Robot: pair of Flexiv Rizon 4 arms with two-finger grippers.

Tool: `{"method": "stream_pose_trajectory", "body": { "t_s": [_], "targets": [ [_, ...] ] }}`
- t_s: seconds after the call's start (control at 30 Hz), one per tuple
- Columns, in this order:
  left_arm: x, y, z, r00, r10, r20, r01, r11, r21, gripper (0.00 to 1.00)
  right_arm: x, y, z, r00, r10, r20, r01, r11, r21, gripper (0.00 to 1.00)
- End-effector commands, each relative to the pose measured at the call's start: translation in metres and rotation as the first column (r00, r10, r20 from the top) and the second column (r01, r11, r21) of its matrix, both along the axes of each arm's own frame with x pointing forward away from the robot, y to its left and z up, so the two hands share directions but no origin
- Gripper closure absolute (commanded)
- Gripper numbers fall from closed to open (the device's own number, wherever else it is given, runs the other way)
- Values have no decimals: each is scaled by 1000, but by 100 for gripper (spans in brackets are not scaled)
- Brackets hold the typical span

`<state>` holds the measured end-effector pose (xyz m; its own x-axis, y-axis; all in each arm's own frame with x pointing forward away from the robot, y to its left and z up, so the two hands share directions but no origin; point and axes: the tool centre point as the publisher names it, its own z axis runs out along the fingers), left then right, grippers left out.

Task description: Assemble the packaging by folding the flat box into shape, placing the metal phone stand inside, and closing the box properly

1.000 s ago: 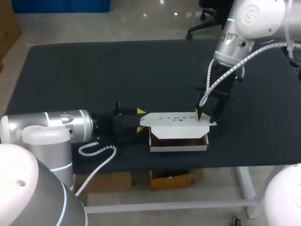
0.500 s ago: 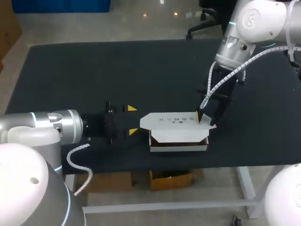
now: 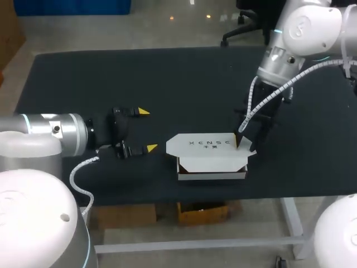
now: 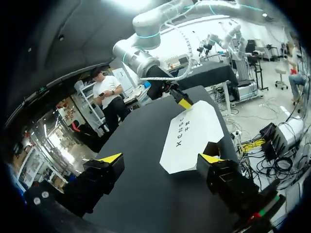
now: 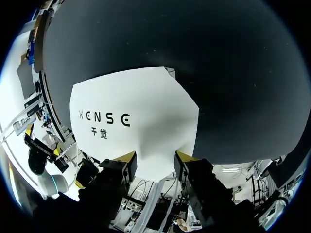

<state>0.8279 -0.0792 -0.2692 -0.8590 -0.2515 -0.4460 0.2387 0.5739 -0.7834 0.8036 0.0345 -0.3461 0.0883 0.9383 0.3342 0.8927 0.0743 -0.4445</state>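
Evidently to steady it for closing, the right hand (image 5: 155,158) straddles the lid (image 5: 131,111) end of the box (image 3: 212,167); its grip I cannot tell. Left hand (image 3: 147,129), wide open and empty, has the box ahead.

My left arm (image 3: 61,134) comes in low and almost level from the left side. The left gripper (image 3: 147,129) points to the right, with its two yellow-tipped fingers spread wide apart. My right arm (image 3: 301,28) descends steeply from the far right corner, and the right gripper (image 3: 244,139) points down.

White-silver arms (image 3: 50,134) carry cyan rings (image 3: 277,30) and coiled white cables (image 3: 262,100).
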Motion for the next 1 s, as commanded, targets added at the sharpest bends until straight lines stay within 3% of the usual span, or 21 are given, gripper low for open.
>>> {"method": "stream_pose_trajectory", "body": {
  "t_s": [0.03,0.07,0.13,0.63,0.77,0.87,0.9,0.93,1.0],
  "targets": [
    [10,-9,8,994,47,-103,-39,997,72,0,-3,-1,0,1000,-5,9,5,1000,-1,52],
    [11,-10,9,995,85,-58,-78,992,103,0,-3,-2,0,1000,-6,10,6,1000,-2,53],
    [8,-11,13,982,123,143,-150,969,196,0,-4,-2,-1,1000,-7,11,7,1000,-2,53],
    [8,-11,13,982,123,143,-150,969,196,0,-4,-3,-3,1000,-12,29,12,1000,-1,53],
    [10,-29,20,979,195,56,-202,951,235,0,-4,-3,-3,999,-14,34,14,1000,-3,53],
    [10,-41,27,960,276,-54,-250,924,288,0,-4,-4,-3,999,-17,44,17,1000,-4,53],
    [12,-44,29,936,333,-111,-284,904,321,0,-5,-4,-3,999,-19,46,19,1000,-3,53],
    [12,-46,30,935,324,-144,-267,911,313,0,-5,-4,-4,999,-24,49,24,1000,-1,53],
    [16,-48,34,880,409,-241,-310,879,361,0,-5,-4,-5,998,-31,54,31,1000,5,53]
  ]
}}
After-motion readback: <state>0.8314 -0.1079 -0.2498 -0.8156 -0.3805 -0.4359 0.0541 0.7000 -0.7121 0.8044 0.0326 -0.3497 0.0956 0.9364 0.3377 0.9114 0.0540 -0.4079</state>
